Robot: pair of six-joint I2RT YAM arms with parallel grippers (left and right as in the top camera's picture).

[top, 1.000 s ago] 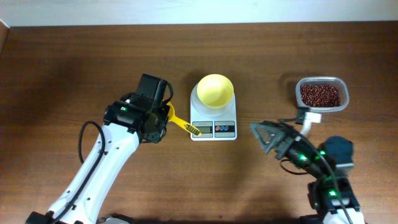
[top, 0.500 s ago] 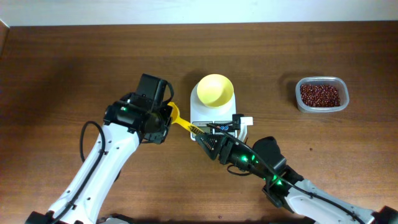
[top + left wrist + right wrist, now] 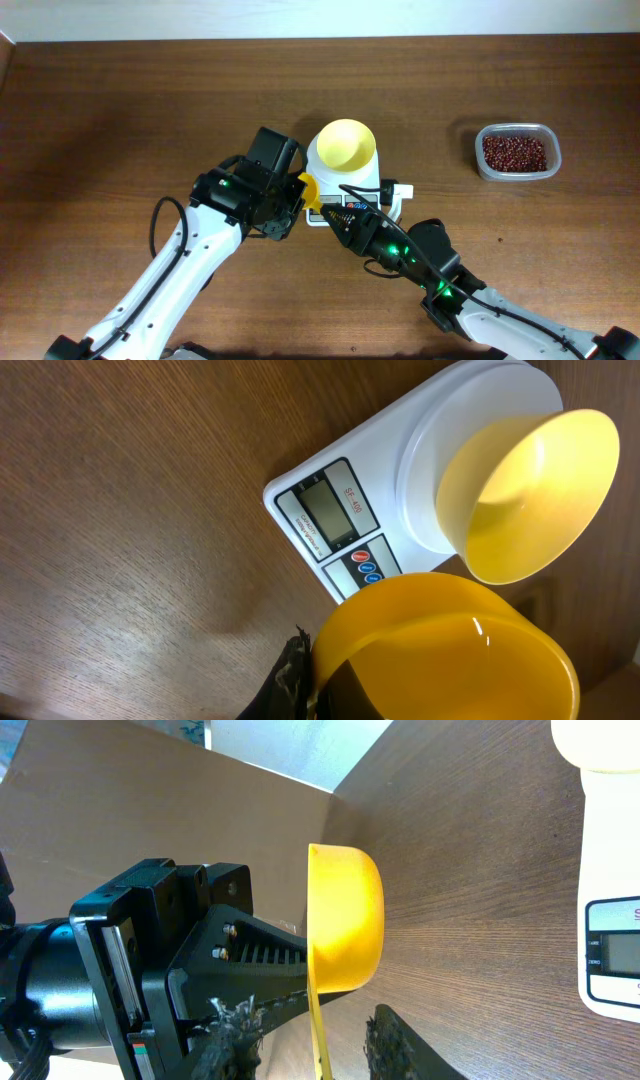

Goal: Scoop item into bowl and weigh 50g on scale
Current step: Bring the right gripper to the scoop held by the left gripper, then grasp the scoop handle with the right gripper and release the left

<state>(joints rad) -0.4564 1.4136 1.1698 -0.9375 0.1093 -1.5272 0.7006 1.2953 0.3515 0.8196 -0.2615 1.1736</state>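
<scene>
Scoop is light, slick plastic. Left tool pinches it, and my right tool sits spread around the thin handle, which I reckon is the best grip.

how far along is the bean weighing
Done: the empty bowl sits on the scale. In hand: the left gripper clamps the scoop while the right gripper straddles its handle with open jaws, which looks like a handover. Left: the beans are all in the tub, so scooping and weighing remain.
</scene>
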